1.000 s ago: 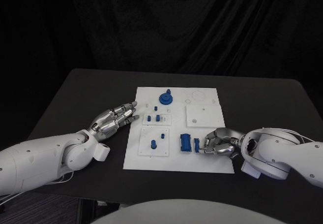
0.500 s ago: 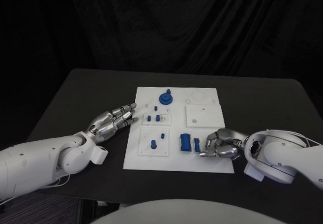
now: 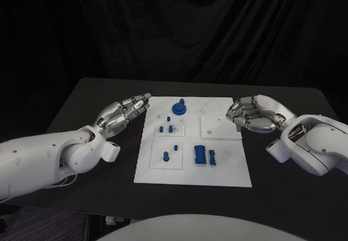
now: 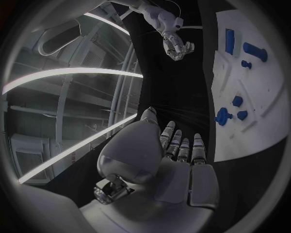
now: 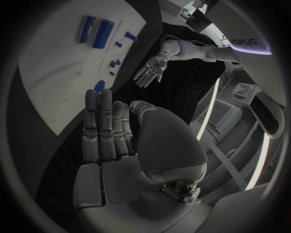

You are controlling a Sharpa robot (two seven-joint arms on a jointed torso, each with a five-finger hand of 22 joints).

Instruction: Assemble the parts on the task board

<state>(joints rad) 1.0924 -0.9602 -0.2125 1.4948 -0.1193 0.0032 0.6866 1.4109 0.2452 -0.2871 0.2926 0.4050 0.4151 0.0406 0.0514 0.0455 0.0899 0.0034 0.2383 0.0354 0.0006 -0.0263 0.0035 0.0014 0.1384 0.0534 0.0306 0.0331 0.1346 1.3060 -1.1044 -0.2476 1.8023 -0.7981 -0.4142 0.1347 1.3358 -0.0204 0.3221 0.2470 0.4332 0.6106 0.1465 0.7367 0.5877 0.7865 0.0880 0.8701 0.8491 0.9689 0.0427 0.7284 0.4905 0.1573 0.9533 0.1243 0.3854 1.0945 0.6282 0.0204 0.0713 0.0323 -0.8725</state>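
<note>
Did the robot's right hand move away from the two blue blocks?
Yes. The right hand left the blue blocks and went toward the far right corner of the task board.

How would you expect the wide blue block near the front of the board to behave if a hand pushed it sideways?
The wide blue block looks rigid and flat-sided, so it would probably slide on the white board rather than roll. It lies low, so tipping seems unlikely. A narrower blue bar lies close beside it on the right and could get shoved along.

We count one white board (image 3: 193, 171) on one counter (image 3: 91, 96), two hands, left (image 3: 122, 116) and right (image 3: 253, 114), and about nine blue parts (image 3: 200, 154).
</note>
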